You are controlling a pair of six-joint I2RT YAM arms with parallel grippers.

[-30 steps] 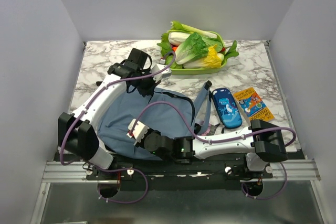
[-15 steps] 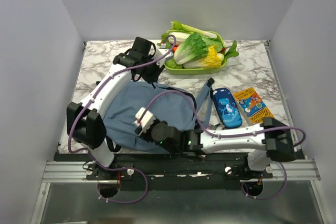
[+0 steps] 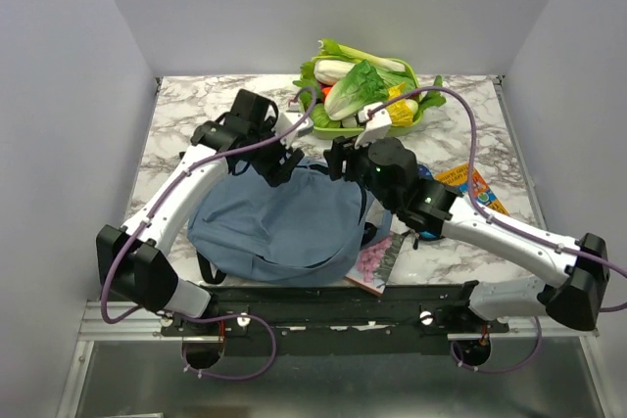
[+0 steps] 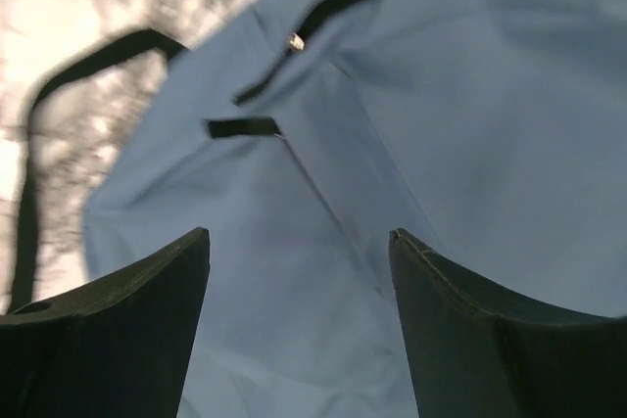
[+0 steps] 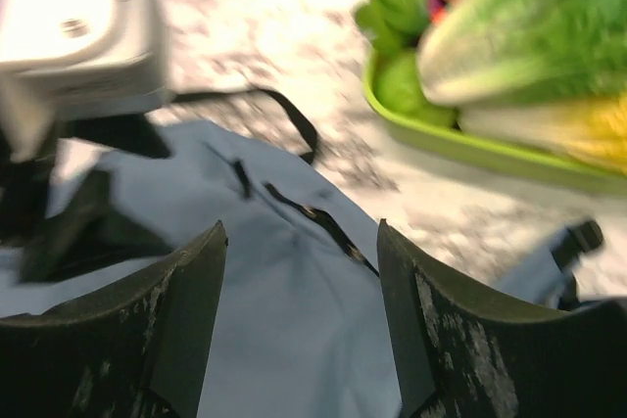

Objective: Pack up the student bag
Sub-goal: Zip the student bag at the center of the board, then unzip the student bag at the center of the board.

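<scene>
The student bag (image 3: 279, 227), a soft grey-blue backpack, lies flat in the middle of the table with its black zip (image 5: 323, 222) near the far edge. My left gripper (image 3: 277, 162) hovers over the bag's far left edge. Its fingers are open, and only blue fabric (image 4: 441, 95) shows below and between them. My right gripper (image 3: 339, 160) is over the bag's far right edge, facing the left one, also open with nothing held (image 5: 299, 232). A blue strap with a black end (image 5: 578, 242) trails to the right.
A green tray (image 3: 343, 131) of leafy vegetables (image 3: 367, 85) stands at the back. A purple-patterned book (image 3: 376, 263) pokes out from under the bag's front right corner. An orange book (image 3: 474, 183) lies at the right, partly under my right arm.
Both grippers have opened from shut. The right arm swung from the bag's front edge up to its far right side. The left gripper rose slightly over the bag, which has settled flatter.
</scene>
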